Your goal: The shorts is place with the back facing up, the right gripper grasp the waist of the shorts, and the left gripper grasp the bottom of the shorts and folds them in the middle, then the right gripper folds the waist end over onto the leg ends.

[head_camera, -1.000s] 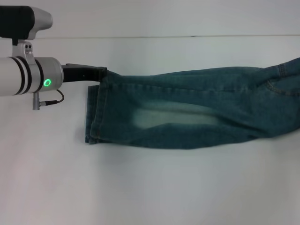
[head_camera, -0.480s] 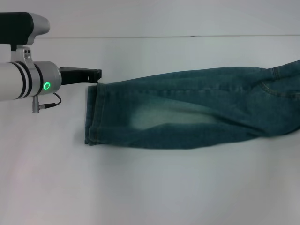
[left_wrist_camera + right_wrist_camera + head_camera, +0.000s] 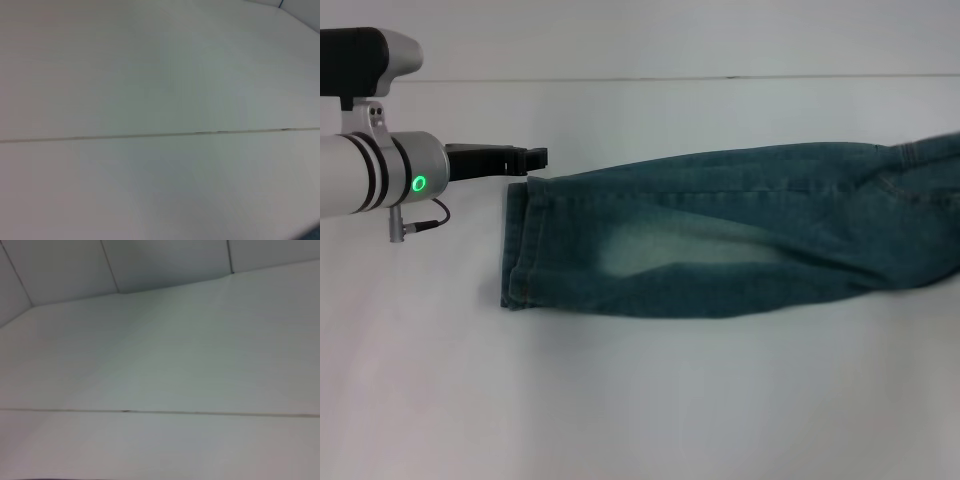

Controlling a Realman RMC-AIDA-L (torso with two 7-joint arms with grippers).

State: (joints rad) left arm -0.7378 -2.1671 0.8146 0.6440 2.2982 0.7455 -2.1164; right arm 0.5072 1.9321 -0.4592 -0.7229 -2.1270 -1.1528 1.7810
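The blue denim shorts (image 3: 720, 235) lie flat on the white table (image 3: 640, 400), folded lengthwise into a long band. Their leg hems (image 3: 517, 245) are at the left, and the waist end (image 3: 935, 195) runs off the right edge of the head view. My left gripper (image 3: 538, 158) hovers just beside the upper corner of the hems, open and holding nothing. The right gripper does not show in any view. Both wrist views show only bare table and wall.
A thin seam (image 3: 670, 78) runs across the table behind the shorts. The left arm's grey housing with a green light (image 3: 420, 182) reaches in from the left edge. White surface lies in front of the shorts.
The left gripper let go of the hem corner, which dropped flat onto the table. The gripper drew back left, then edged slightly right again.
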